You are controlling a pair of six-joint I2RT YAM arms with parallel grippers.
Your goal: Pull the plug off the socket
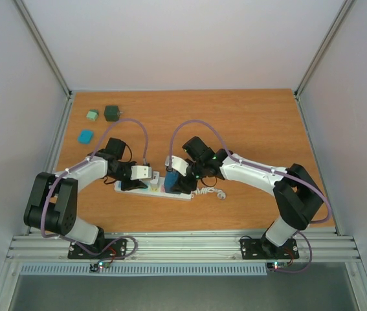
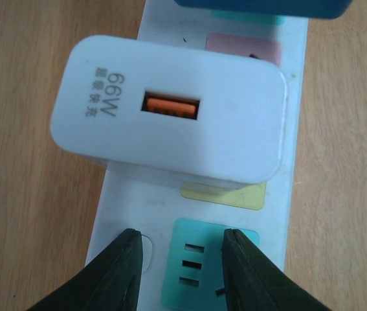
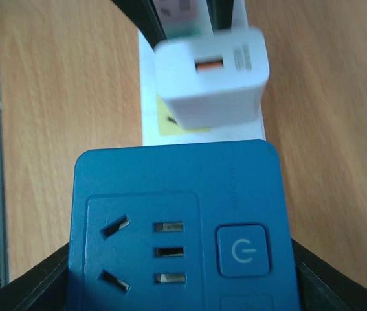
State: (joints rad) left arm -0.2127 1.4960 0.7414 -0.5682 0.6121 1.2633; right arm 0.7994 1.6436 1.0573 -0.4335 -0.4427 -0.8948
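The socket (image 1: 182, 195) is a long white power strip lying across the table between the two arms. In the left wrist view it (image 2: 122, 214) shows pastel panels, and a white 66W charger (image 2: 170, 113) sits plugged in over the yellow one. My left gripper (image 2: 182, 238) is open above the teal panel, with nothing between its fingers (image 2: 128, 259). A blue plug (image 3: 183, 227) with its own outlets and a power button stands on the strip. My right gripper (image 3: 183, 272) is shut on its two sides. The blue plug (image 1: 169, 181) hides its own seat in the socket (image 3: 148, 123).
The strip's curly white cord (image 1: 210, 192) trails to the right. Three small blocks lie at the back left: pale green (image 1: 92, 115), dark green (image 1: 111, 113) and teal (image 1: 85, 137). Grey walls enclose the table.
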